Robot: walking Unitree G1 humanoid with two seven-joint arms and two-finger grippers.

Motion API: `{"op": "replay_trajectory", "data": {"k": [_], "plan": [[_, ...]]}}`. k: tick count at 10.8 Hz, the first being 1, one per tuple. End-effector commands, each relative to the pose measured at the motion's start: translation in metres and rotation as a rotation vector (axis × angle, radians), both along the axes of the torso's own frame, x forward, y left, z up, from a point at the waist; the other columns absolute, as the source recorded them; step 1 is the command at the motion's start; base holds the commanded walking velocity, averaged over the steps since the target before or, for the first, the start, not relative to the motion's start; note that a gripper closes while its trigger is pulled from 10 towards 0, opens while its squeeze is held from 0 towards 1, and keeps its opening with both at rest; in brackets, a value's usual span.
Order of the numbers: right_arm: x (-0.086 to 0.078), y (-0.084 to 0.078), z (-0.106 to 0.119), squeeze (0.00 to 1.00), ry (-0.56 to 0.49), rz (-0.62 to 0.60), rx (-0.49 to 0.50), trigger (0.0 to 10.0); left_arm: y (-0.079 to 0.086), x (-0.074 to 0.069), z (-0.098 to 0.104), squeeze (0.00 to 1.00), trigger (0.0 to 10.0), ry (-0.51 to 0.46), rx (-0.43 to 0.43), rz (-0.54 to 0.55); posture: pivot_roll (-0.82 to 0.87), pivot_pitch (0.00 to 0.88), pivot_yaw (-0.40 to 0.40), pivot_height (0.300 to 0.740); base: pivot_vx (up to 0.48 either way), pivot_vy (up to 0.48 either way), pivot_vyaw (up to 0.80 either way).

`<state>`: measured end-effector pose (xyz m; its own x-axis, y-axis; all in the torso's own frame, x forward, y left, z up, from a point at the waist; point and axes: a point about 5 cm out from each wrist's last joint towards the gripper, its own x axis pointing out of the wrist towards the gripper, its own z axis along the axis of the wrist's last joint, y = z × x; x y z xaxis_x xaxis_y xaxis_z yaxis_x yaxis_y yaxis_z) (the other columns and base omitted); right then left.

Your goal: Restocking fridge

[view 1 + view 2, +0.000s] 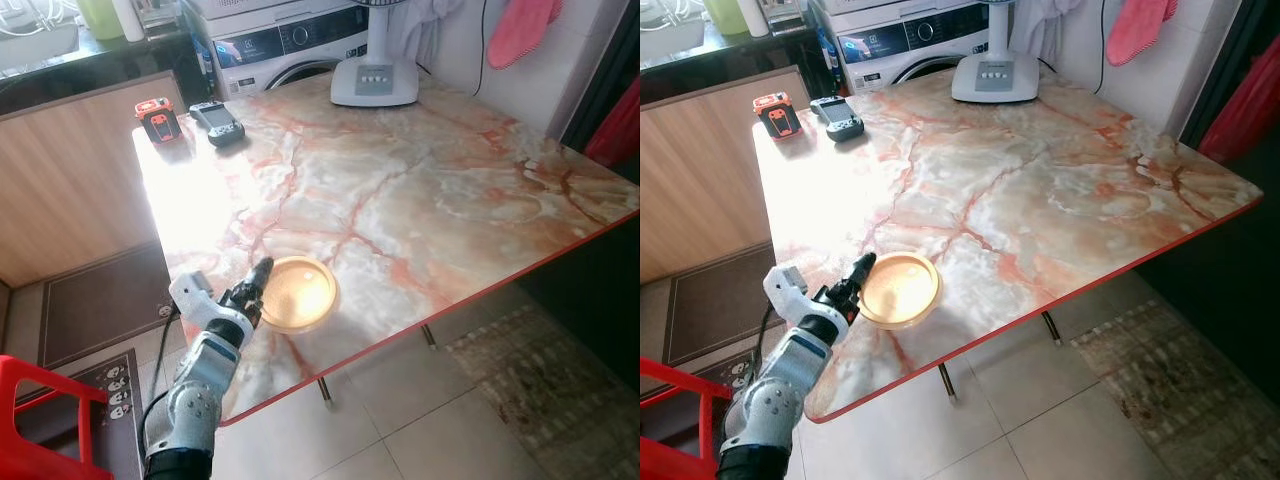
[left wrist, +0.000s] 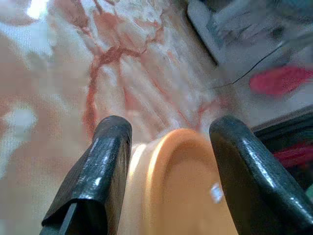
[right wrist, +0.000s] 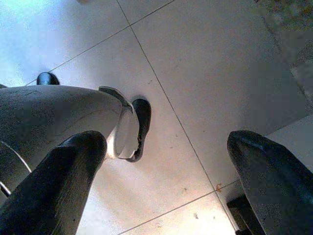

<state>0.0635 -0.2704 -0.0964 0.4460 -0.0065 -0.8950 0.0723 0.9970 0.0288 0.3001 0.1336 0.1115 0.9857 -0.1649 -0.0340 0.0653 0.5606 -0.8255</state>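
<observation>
Bowl [image 1: 297,292], probably light, stiff, slick plastic: left gripper [image 1: 254,288] is straddling its nine-o'clock rim, fingers spread; right gripper [image 3: 161,181] is hanging open.

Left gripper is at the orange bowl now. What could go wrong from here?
1. The orange bowl sits close to the table's red front edge. A push from the left gripper instead of a clean grasp might slide it toward that edge and off.
2. The fingers straddle the bowl's rim, open, with one side of the rim near a finger; closing off-centre may tip or spin the bowl.
3. The wrist view is blurred, so alignment is hard to judge.
</observation>
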Motion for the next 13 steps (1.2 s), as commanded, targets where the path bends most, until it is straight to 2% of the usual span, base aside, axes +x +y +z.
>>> {"op": "replay_trajectory", "data": {"k": [1,5,6,9,10,11,13], "plan": [[-0.004,-0.001,0.000,0.00,0.007,-0.007,0.001,10.0,-0.019,-0.007,-0.010,1.00,10.0,0.049,-0.124,-0.019,0.05,0.079,0.039,0.740,0.000,0.000,0.00],[-0.003,0.000,0.000,0.00,0.002,-0.006,0.004,10.0,-0.014,-0.007,-0.008,1.00,10.0,0.063,-0.100,0.028,0.06,0.081,0.040,0.740,0.000,0.000,0.00],[-0.003,0.000,0.000,0.00,0.001,-0.003,0.006,10.0,-0.014,-0.007,-0.010,0.00,10.0,0.079,-0.099,0.024,0.06,0.078,0.043,0.740,0.000,0.000,0.00],[-0.001,0.001,0.000,0.00,-0.005,0.000,0.005,10.0,-0.030,-0.005,-0.020,0.00,10.0,0.127,-0.074,-0.074,0.05,0.074,0.046,0.740,0.000,0.000,0.00],[-0.001,0.001,0.000,0.00,-0.006,0.001,0.003,10.0,-0.035,-0.004,-0.023,0.00,10.0,0.139,-0.041,-0.094,0.05,0.069,0.049,0.740,0.000,0.000,0.00],[0.000,0.002,0.000,0.00,-0.008,-0.001,0.003,10.0,-0.037,-0.004,-0.025,0.00,10.0,0.151,-0.048,-0.097,0.05,0.066,0.052,0.740,0.000,0.000,0.00],[0.000,0.002,-0.001,0.00,-0.007,-0.001,0.001,10.0,-0.044,-0.003,-0.024,0.00,10.0,0.136,-0.041,-0.145,0.05,0.061,0.056,0.740,0.000,0.000,0.00]]}}
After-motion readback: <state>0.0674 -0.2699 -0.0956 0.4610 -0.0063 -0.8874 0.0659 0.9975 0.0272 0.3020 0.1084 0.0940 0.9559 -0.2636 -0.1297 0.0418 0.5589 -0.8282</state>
